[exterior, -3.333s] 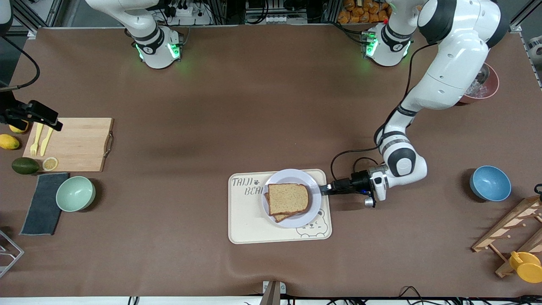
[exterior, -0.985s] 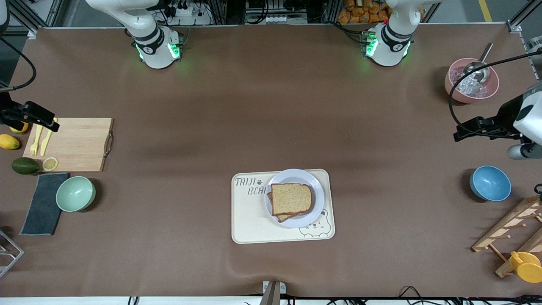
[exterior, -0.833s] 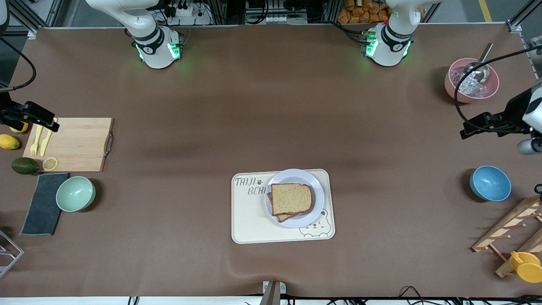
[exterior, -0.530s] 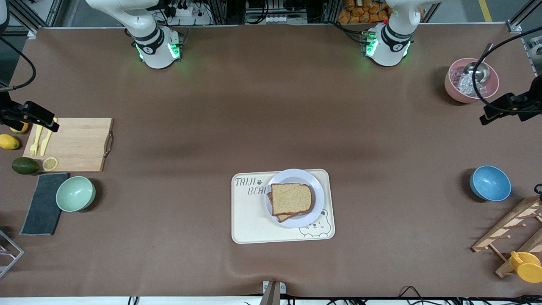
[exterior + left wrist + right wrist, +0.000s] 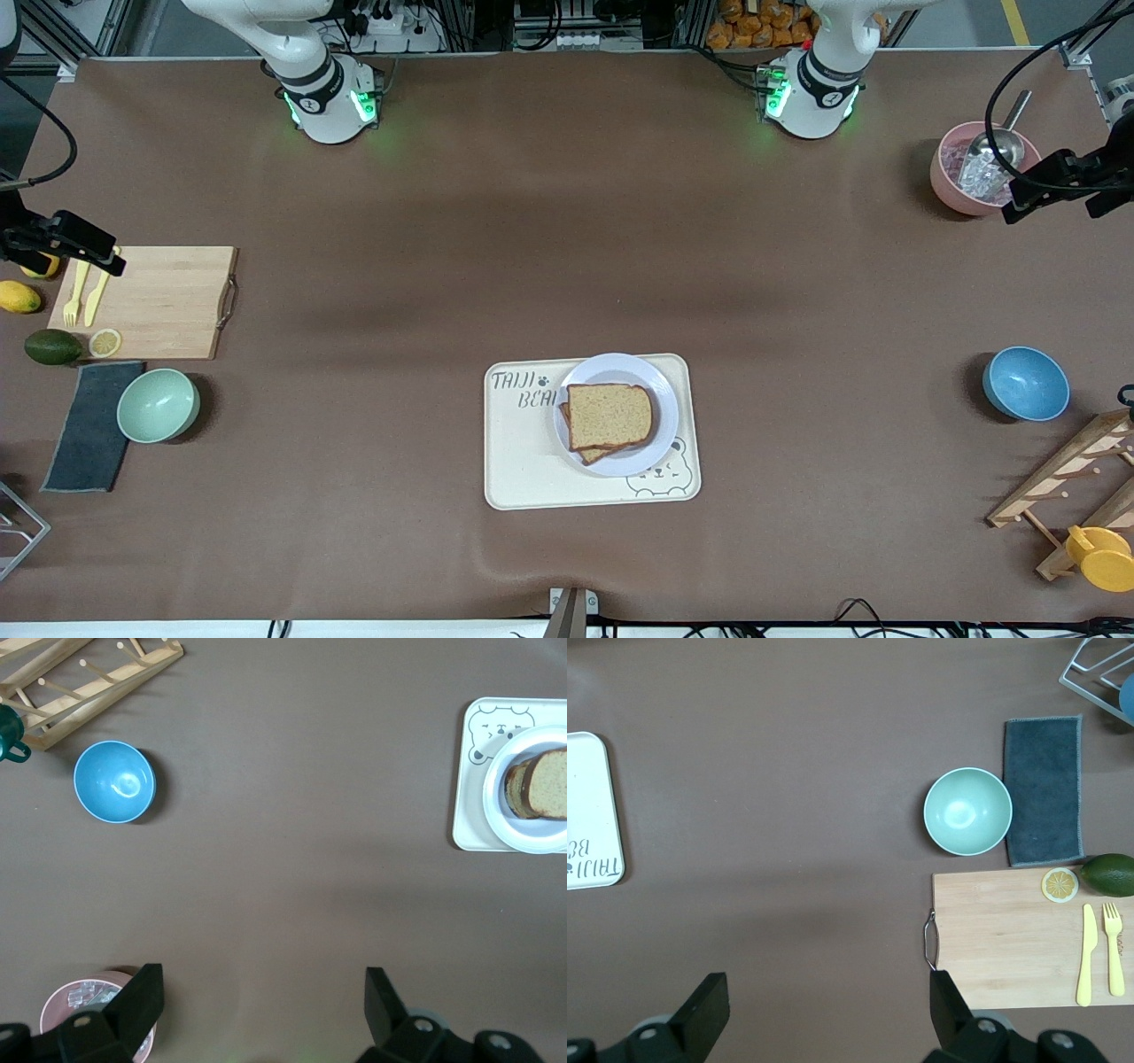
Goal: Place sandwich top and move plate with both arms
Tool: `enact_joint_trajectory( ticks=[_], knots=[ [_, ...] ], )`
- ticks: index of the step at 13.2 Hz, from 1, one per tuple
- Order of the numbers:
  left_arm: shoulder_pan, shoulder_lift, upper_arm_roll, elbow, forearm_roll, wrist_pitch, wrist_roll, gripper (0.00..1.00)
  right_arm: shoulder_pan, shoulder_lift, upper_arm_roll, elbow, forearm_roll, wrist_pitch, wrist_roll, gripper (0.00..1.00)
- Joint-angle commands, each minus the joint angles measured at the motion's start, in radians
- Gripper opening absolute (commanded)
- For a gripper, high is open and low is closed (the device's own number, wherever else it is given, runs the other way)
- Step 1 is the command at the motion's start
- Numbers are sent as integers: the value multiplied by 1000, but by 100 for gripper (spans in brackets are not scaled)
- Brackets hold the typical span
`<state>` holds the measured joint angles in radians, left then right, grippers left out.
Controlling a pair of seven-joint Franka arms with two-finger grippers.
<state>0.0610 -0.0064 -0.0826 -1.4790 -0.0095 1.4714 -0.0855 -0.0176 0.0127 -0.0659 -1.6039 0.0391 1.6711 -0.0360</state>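
The sandwich top (image 5: 609,415), a speckled brown slice, lies on another slice on the pale round plate (image 5: 663,390). The plate stands on the cream bear tray (image 5: 523,461), in the table's middle toward the front camera. The left wrist view shows the sandwich top (image 5: 549,784), the plate (image 5: 498,811) and the tray (image 5: 469,819) well away from it. My left gripper (image 5: 1014,202) (image 5: 261,983) hangs open and empty beside the pink bowl (image 5: 950,190). At its own end my right gripper (image 5: 111,257) (image 5: 826,988) waits open and empty, high by the cutting board (image 5: 168,301).
On or beside the board lie a yellow fork and knife (image 5: 89,292), a lemon slice, an avocado and a lemon. A mint bowl (image 5: 158,405) and a grey cloth (image 5: 89,425) are nearer the camera. The left arm's end holds a blue bowl (image 5: 1025,383), a wooden rack (image 5: 1072,478) and a yellow cup (image 5: 1099,556).
My left arm has drawn back from the plate's rim, rising toward the pink bowl at its own end. Tray and plate shifted slightly. The right arm has stayed put.
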Motion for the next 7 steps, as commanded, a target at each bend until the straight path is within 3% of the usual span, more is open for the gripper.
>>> enact_joint_trajectory(
  ticks=[1,7],
  knots=[
    [-17,-23,15,-31,16,16,7,100,-24,6,26,27,-1,-11,13,100],
    [-20,-33,15,-50,11,26,-16,100,-30,7,26,24,1,-8,5,100]
  ],
)
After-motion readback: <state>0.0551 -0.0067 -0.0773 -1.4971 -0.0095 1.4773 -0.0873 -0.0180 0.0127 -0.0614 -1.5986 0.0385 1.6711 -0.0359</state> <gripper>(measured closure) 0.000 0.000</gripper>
